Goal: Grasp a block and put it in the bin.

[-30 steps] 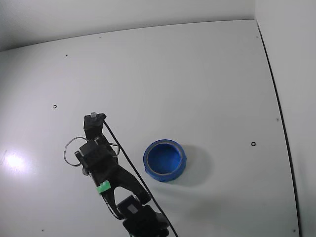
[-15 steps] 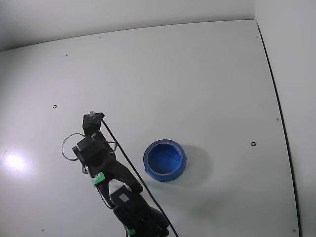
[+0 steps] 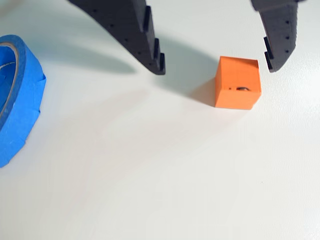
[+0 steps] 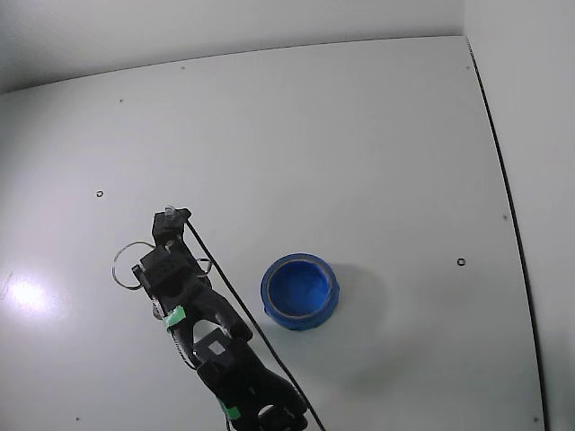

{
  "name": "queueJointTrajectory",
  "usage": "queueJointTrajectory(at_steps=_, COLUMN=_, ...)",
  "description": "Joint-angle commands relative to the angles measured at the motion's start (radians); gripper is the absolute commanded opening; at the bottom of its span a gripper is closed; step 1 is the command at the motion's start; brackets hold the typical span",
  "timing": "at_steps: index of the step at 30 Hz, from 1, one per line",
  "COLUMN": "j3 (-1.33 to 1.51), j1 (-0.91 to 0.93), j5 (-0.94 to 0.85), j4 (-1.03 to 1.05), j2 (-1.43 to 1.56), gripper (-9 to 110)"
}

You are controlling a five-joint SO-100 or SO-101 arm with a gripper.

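In the wrist view the block point(image 3: 238, 82), a small orange cube with a dark mark on its front face, rests on the white table. My gripper point(image 3: 216, 65) is open above it, the right finger point(image 3: 277, 35) close to the cube's upper right corner and the left finger point(image 3: 135, 30) well off to its left. The bin point(image 3: 20, 100), a round blue bowl with a thick rim, shows at the left edge. In the fixed view the bin point(image 4: 268, 292) sits right of the black arm, whose gripper point(image 4: 170, 223) hides the block.
The white table point(image 4: 359, 153) stretches bare behind and to the right of the arm. A dark seam point(image 4: 503, 189) runs along its right side. A black cable point(image 4: 229, 287) trails along the arm between gripper and bin.
The arm's links have folded and shifted slightly left and lower in the fixed view, while the gripper end stayed at almost the same spot. The bin has not moved.
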Motion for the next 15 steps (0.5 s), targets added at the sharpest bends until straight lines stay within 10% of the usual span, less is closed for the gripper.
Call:
queueJointTrajectory(at_steps=1, j3=-0.097, j1=-0.046, j5=0.009, j4=-0.014, j2=0.021, gripper=29)
queueJointTrajectory(at_steps=15, j3=-0.098, j1=-0.12, j5=0.009, j4=-0.014, j2=0.015, gripper=29)
